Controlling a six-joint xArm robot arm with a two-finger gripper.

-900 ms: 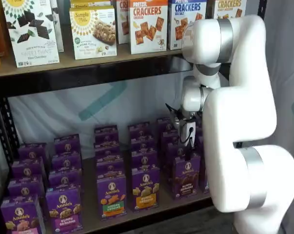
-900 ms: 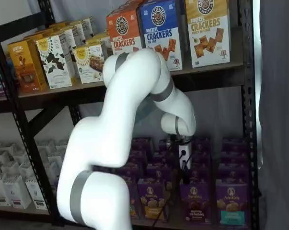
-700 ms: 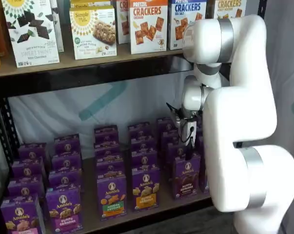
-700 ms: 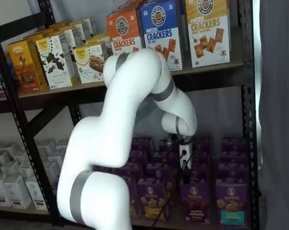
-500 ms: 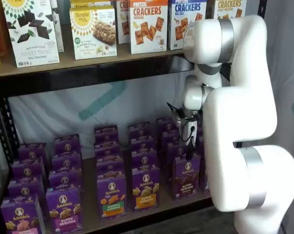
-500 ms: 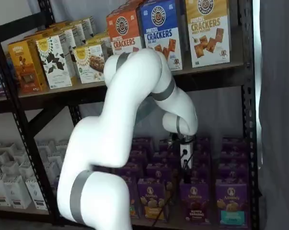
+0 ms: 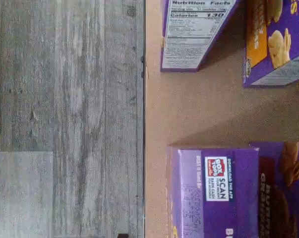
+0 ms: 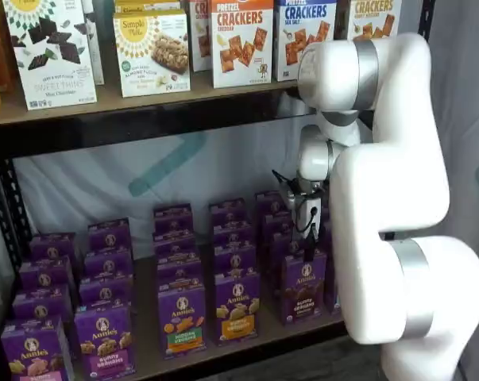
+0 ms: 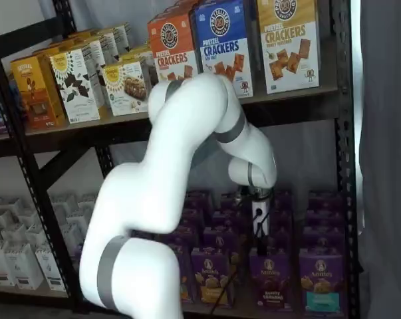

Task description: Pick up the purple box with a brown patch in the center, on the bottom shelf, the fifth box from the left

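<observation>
The purple box with the brown cookie patch [image 8: 304, 287] stands at the front of the bottom shelf [image 8: 279, 329]; it also shows in a shelf view [image 9: 270, 279]. My gripper [image 8: 309, 248] hangs just above the box's top, its black fingers pointing down, and also shows in a shelf view [image 9: 260, 244]. The fingers are open and nothing is in them. The wrist view shows the box's purple top and brown front [image 7: 228, 191] on the tan board [image 7: 199, 114].
A purple carton with an orange-yellow label [image 8: 237, 305] stands left of the box, and one with a teal patch [image 9: 320, 280] right of it. More purple cartons stand behind. Cracker boxes [image 8: 241, 40] fill the upper level. A black rack post [image 9: 343, 166] is at the right. Grey plank floor [image 7: 65, 119] lies beyond the shelf edge.
The arm's upper joints have shifted a little to the right and down. The gripper has drifted slightly right above the box. No box has moved.
</observation>
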